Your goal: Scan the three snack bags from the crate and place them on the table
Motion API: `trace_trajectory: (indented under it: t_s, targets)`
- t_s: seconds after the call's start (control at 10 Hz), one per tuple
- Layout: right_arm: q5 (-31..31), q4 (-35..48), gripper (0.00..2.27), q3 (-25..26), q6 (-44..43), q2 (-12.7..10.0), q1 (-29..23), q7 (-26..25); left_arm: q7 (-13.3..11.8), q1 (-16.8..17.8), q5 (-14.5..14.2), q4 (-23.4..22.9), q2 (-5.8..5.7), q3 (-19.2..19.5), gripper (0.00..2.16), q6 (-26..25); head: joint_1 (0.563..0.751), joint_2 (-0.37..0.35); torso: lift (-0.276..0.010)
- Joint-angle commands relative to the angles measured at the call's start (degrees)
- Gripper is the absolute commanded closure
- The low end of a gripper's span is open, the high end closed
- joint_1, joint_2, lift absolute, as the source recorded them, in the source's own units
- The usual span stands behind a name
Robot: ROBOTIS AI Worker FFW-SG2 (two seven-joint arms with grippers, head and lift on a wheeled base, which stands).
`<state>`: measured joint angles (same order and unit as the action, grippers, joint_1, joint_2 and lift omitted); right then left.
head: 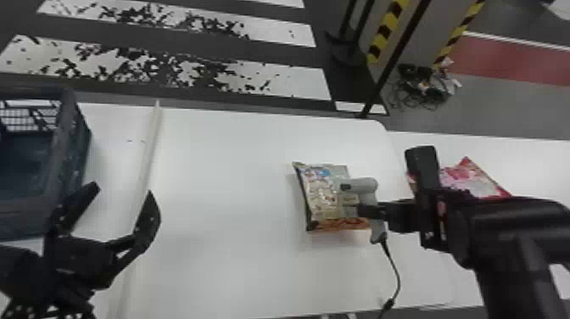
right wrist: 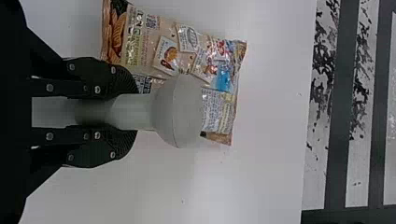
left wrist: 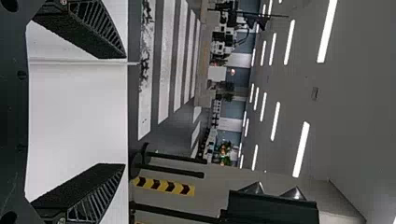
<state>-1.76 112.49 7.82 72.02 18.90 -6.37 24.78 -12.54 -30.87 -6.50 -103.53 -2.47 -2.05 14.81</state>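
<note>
In the head view my left gripper (head: 114, 203) stands open over the table's left part, beside the crate (head: 70, 140); the left wrist view has the same gripper (left wrist: 123, 112), fingers wide apart. My right gripper (head: 373, 210) is shut on the grey-white scanner (head: 359, 185), above the right edge of a beige snack bag (head: 324, 195) lying on the table. From the right wrist view, the gripper (right wrist: 133, 112) clasps the scanner's handle, and the scanner head (right wrist: 180, 112) partly covers the bag (right wrist: 166, 53). A pink-red snack bag (head: 470, 180) lies farther right, partly behind the right arm.
A raised white strip (head: 148, 161) crosses the white table (head: 224, 178) near the crate. The scanner's cable (head: 398, 271) hangs down past the front edge. Behind stand a black pole (head: 392, 63) and a striped barrier (head: 384, 32).
</note>
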Motion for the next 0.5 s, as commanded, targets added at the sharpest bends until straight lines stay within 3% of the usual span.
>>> trace_trajectory:
  t_s: [0.0,0.4]
  targets:
    - [-0.1,-0.2,2.25,0.0,0.2,0.1,0.2,0.1,0.0,0.2,0.0,0.1,0.01,-0.1,0.04,-0.2,0.695,-0.223,-0.062]
    - [-0.2,-3.0,2.25,4.8,-1.6,0.6,1.0,0.1,0.2,0.4,0.0,0.2,0.01,0.0,0.04,-0.4,0.695,-0.237,-0.062]
